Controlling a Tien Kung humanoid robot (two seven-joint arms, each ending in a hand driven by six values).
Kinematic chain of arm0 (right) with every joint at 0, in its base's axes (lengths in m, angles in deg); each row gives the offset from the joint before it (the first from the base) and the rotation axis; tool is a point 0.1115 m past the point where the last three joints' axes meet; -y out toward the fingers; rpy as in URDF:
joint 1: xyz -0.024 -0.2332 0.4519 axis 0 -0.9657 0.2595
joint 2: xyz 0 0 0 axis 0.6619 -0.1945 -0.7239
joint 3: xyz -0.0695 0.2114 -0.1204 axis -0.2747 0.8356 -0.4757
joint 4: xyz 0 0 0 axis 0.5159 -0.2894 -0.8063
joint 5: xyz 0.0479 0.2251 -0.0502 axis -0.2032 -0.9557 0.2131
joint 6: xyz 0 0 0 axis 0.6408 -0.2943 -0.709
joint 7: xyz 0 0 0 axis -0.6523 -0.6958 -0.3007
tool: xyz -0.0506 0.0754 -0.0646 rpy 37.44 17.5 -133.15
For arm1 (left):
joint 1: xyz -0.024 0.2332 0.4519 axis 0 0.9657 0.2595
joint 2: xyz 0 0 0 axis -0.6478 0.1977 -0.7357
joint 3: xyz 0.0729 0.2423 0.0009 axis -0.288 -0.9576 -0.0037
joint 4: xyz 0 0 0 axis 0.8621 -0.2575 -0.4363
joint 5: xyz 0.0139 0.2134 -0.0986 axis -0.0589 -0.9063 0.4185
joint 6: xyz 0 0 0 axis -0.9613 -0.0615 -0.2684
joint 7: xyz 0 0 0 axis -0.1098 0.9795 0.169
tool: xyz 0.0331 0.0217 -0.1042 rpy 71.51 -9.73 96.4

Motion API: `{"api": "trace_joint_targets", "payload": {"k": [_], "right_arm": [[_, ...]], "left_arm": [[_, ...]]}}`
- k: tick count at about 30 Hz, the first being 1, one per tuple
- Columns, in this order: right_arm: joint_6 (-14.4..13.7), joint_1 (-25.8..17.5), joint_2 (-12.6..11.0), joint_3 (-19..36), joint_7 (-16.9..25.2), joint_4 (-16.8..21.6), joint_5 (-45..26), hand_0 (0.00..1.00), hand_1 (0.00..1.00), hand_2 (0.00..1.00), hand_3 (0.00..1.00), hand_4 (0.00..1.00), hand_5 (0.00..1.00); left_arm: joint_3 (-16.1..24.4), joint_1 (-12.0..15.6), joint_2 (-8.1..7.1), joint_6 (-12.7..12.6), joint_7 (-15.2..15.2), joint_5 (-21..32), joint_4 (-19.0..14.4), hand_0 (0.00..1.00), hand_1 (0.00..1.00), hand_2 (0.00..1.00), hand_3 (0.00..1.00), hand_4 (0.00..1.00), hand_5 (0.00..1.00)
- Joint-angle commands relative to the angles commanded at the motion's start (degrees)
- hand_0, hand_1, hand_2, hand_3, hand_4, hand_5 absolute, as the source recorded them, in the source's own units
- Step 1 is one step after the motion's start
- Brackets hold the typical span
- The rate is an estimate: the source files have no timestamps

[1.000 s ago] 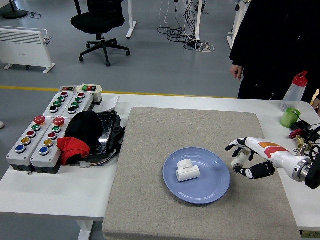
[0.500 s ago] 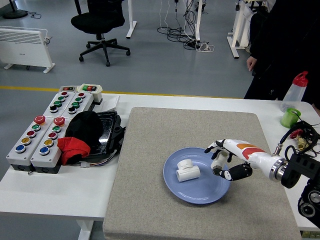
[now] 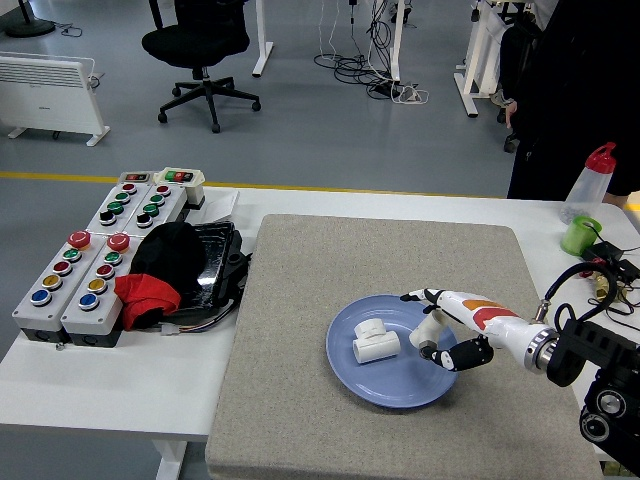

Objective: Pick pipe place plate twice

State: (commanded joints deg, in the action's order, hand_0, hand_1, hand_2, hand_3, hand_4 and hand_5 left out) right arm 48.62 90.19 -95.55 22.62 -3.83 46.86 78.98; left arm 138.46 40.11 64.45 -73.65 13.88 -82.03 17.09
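Grey mat (image 3: pixel 380 290), white table: the right hand (image 3: pixel 440 328) brings a second pipe to the plate.

Reaching in from the mat's right edge over the past second, the hand now hovers above the blue plate (image 3: pixel 400 385), fingers spread and holding a second white pipe, just right of the white pipe lying on the plate. Judged from this, the second placing is starting. A person (image 3: pixel 575 90) stands at the far right.
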Motion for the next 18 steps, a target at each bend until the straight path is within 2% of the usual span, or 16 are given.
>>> {"api": "trace_joint_targets", "payload": {"k": [9,18], "right_arm": [[0.05,-0.29,0.03,1.07,-0.17,0.08,0.1,0.96,0.921,0.998,0.998,0.692,0.166],[-0.31,-1.16,-0.35,4.87,0.14,0.31,1.12,0.968,0.926,0.998,0.998,0.704,0.181]], "left_arm": [[0.27,0.06,0.06,0.02,0.11,-0.51,-0.02,0.741,0.785,0.748,0.716,0.483,0.998],[0.66,0.32,0.11,0.01,0.26,-1.14,-0.05,0.741,0.785,0.748,0.716,0.483,0.998]]}}
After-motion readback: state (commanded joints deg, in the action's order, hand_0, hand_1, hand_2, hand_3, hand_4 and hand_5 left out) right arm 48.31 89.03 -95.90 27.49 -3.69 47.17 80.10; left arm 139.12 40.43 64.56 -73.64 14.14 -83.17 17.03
